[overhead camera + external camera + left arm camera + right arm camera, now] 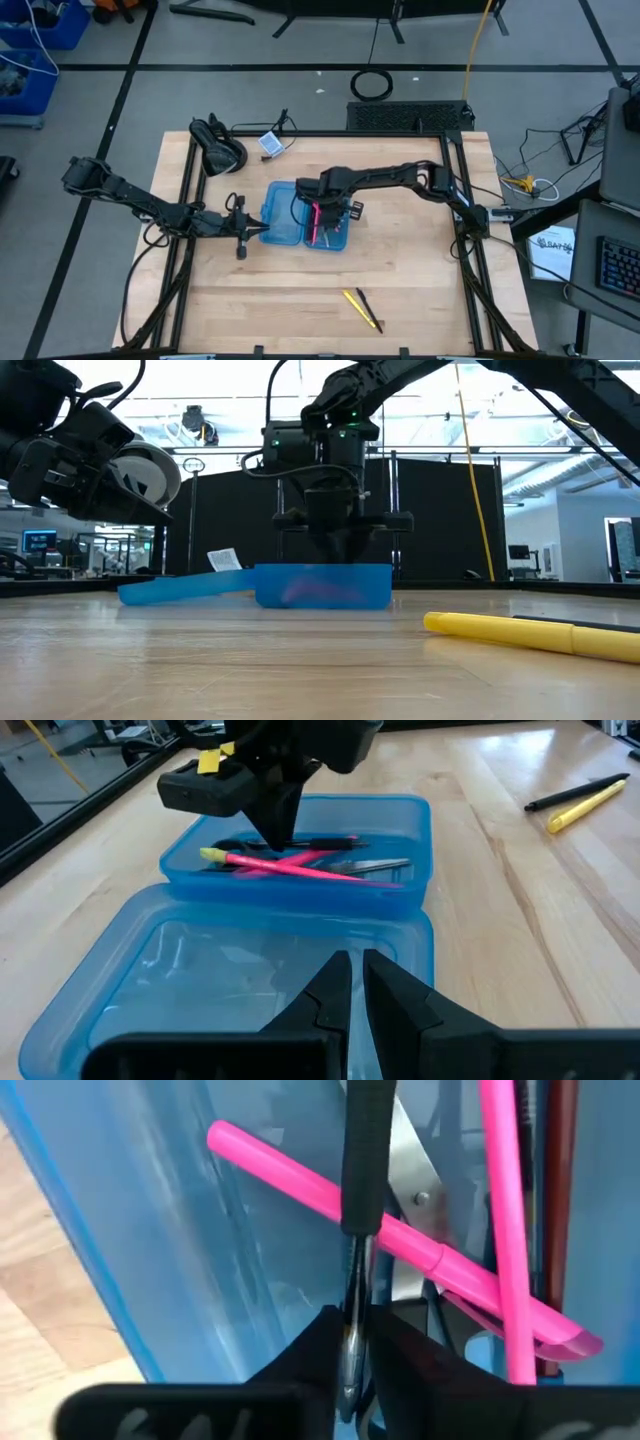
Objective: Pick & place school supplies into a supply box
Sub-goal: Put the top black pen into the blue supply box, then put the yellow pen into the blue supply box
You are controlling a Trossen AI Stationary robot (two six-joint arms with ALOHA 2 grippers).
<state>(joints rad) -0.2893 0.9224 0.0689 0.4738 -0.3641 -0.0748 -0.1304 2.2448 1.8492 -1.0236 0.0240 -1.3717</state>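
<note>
The translucent blue supply box (298, 222) lies open on the table, its two halves side by side. The right half (300, 860) holds two pink pens (290, 865), silver scissors (415, 1170) and a dark pen (560, 1180). My right gripper (350, 1350) reaches down into this half, shut on a black pen (365, 1160). My left gripper (355, 975) hovers shut over the empty left half (200, 970), touching nothing that shows. A yellow pen (358, 306) and a black pen (370, 310) lie on the table near its near edge. My right gripper pinches the black pen between its two fingers near its silver end (352, 1315). It comes from above, pointing down into the box half, with the fingers across the pen. The pen (320, 843) lies level, low in the box over the pink pens.
A black device (218, 148) and a small card (270, 143) sit near the far left corner. Black frame rails (455, 200) run along the table's edges. Bare wood (300, 290) spreads between the box and the loose pens.
</note>
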